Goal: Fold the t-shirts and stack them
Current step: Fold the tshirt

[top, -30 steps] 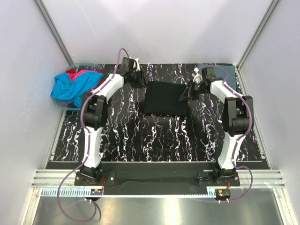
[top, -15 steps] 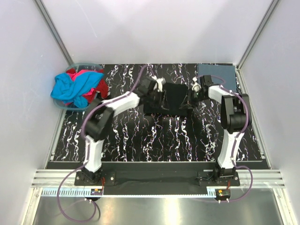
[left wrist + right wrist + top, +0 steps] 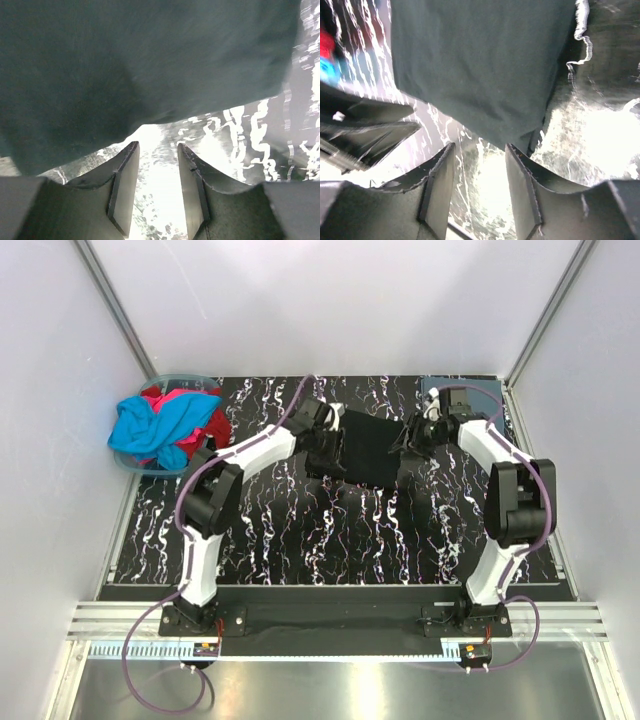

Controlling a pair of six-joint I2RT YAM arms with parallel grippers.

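On marbled black table (image 3: 300, 530), mid-frame: black t-shirt (image 3: 368, 448), long axis left-to-right, flanked by left gripper (image 3: 330, 455) and right gripper (image 3: 403, 448), equally near, both parted, empty.

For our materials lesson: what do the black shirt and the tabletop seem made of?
Black shirt: soft matte cloth, probably cotton, since it folds and drapes. Tabletop: hard and glossy, black with white marble-like veins, perhaps printed; it glares in the wrist views.

Overhead view: bright, even, diffuse light off white walls, sharp focus, faint soft shadows; wrist views: dimmer, blown-out glare on the table (image 3: 155, 145), black shirt (image 3: 125, 65) smeared by blur, right view's left edge out of focus.
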